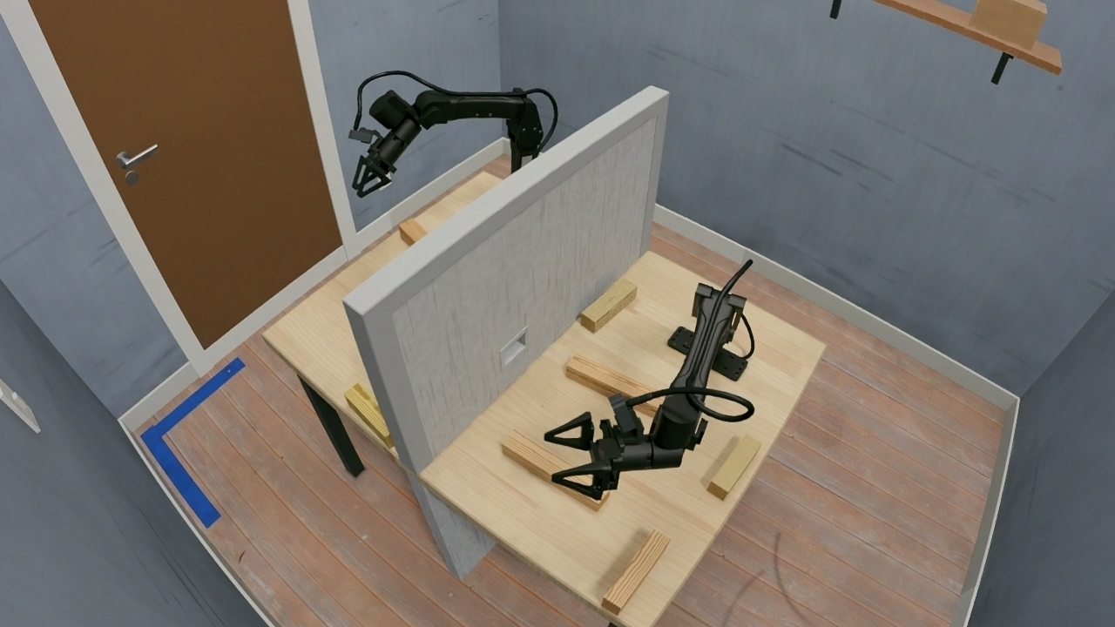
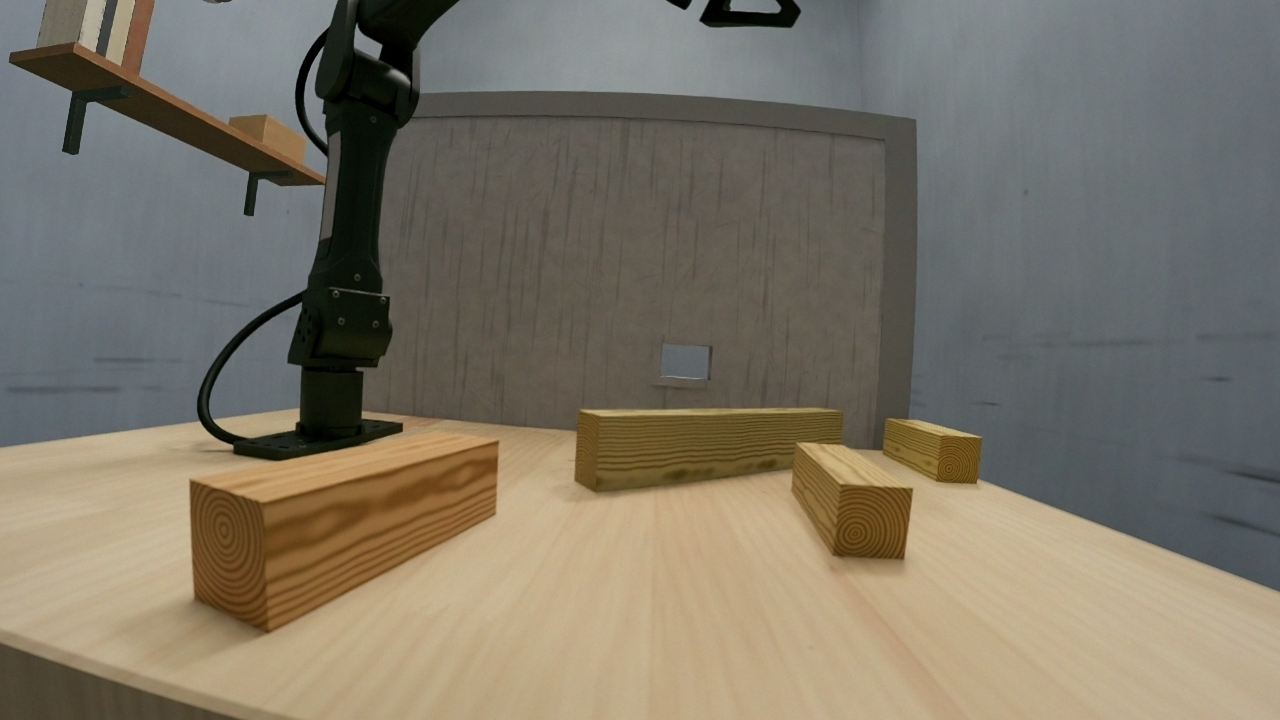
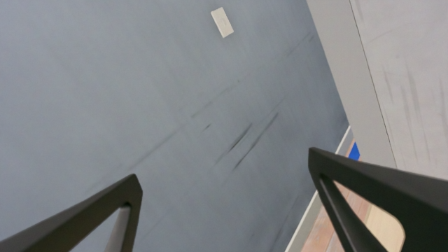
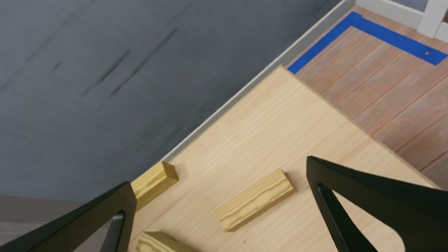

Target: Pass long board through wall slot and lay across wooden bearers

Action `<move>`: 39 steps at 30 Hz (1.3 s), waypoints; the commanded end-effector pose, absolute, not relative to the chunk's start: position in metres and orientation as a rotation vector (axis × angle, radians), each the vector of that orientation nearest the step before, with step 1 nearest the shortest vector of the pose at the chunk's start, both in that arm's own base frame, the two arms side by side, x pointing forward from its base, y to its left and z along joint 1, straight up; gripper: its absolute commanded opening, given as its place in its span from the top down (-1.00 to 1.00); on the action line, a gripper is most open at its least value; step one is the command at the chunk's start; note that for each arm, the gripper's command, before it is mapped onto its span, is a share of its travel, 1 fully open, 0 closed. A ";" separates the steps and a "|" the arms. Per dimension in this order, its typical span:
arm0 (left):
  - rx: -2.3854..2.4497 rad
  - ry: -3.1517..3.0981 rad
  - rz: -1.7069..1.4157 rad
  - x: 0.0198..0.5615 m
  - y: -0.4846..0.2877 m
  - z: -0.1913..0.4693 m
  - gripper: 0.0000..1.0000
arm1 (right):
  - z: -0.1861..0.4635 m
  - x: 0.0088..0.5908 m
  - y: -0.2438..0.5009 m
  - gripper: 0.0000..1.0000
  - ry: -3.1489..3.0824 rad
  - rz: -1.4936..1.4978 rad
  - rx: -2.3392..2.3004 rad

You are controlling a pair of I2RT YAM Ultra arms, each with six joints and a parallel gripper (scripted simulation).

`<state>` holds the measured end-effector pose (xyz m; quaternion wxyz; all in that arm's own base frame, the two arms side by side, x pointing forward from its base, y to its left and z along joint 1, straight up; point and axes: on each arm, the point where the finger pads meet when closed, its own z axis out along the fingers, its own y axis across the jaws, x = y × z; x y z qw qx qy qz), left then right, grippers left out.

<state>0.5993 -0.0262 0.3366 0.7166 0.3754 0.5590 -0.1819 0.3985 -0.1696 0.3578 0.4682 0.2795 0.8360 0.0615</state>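
The long board (image 2: 707, 447) lies on the table on the door side of the grey panel wall (image 1: 514, 257), parallel to it and in front of the slot (image 2: 685, 361). Its end shows in the right wrist view (image 4: 161, 243). It is hidden in the top view. Two wooden bearers (image 1: 611, 381) (image 1: 545, 468) lie on the table on the other side, below the slot (image 1: 512, 345). My left gripper (image 1: 555, 455) (image 3: 222, 170) is open and empty, high above the bearer side. My right gripper (image 1: 370, 183) (image 2: 747, 10) (image 4: 219, 178) is open and empty, high above the board's side.
Offcuts lie on the bearer side (image 1: 608, 304) (image 1: 733, 466) (image 1: 635, 571). On the board side are a thick block (image 2: 344, 519), two short blocks (image 2: 850, 497) (image 2: 930, 447), and the right arm's base (image 2: 322, 438).
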 end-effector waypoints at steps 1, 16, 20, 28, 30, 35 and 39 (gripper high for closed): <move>0.838 1.212 -0.386 0.596 -0.027 0.350 -1.00 | 0.365 0.398 -0.169 -1.00 2.035 0.148 0.674; 0.838 1.212 -0.386 0.596 -0.027 0.350 -1.00 | 0.365 0.398 -0.169 -1.00 2.035 0.148 0.674; 0.834 1.215 -0.386 0.595 -0.027 0.354 -1.00 | 0.376 0.396 -0.168 -0.05 2.010 0.141 0.657; 0.834 1.215 -0.386 0.595 -0.027 0.354 -1.00 | 0.376 0.396 -0.168 -0.05 2.010 0.141 0.657; 0.811 1.233 -0.395 0.591 -0.034 0.357 -1.00 | 0.347 0.403 -0.165 -0.05 2.100 0.148 0.664; 0.773 1.242 -0.370 0.589 -0.034 0.373 -1.00 | 0.349 0.405 -0.159 -0.05 2.124 0.126 0.613; 0.687 1.303 -0.350 0.582 -0.033 0.381 -1.00 | 0.328 0.415 -0.149 -0.05 2.221 0.100 0.533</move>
